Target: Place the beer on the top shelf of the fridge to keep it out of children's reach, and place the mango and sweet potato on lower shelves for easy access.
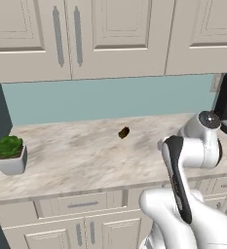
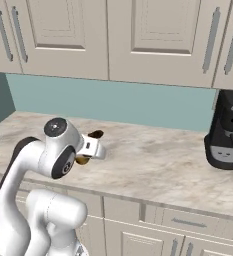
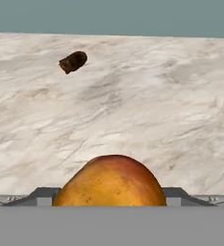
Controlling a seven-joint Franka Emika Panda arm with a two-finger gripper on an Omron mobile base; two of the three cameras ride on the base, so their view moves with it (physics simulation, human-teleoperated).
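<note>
Mango (image 3: 111,181) sits directly at the hand in the hand view, between the partly spread jaws and apparently held. Sweet potato (image 3: 73,62) lies on the counter (image 3: 147,110) well ahead and left, long axis slanting up to the right. In the left base view it (image 1: 123,132) rests beyond the arm; in the right base view, just past the gripper (image 2: 83,159).
</note>
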